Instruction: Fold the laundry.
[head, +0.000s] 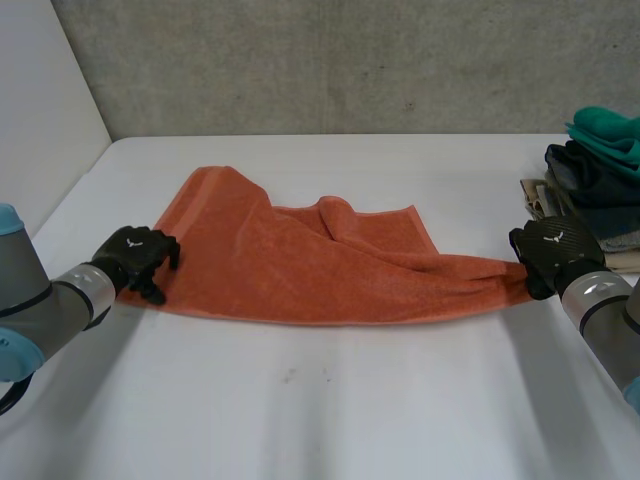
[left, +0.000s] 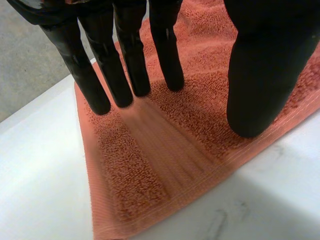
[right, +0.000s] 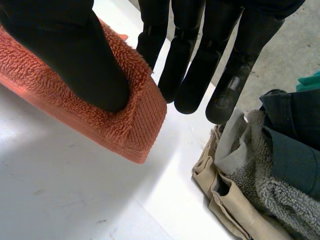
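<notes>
An orange towel (head: 300, 260) lies spread across the white table (head: 330, 400), with a raised wrinkle near its far edge. My left hand (head: 135, 255) is on the towel's near left corner. In the left wrist view its straight fingers (left: 125, 75) and thumb (left: 265, 65) rest on top of the flat towel (left: 165, 150), just in from the hem. My right hand (head: 548, 250) holds the towel's right corner. In the right wrist view the thumb (right: 75, 55) pinches the bunched corner (right: 130, 130) against the fingers, a little above the table.
A pile of folded laundry (head: 595, 190), green, dark and beige, sits at the table's right edge just beyond my right hand; its beige and grey layers (right: 250, 190) lie close to the fingertips. A grey wall stands behind the table.
</notes>
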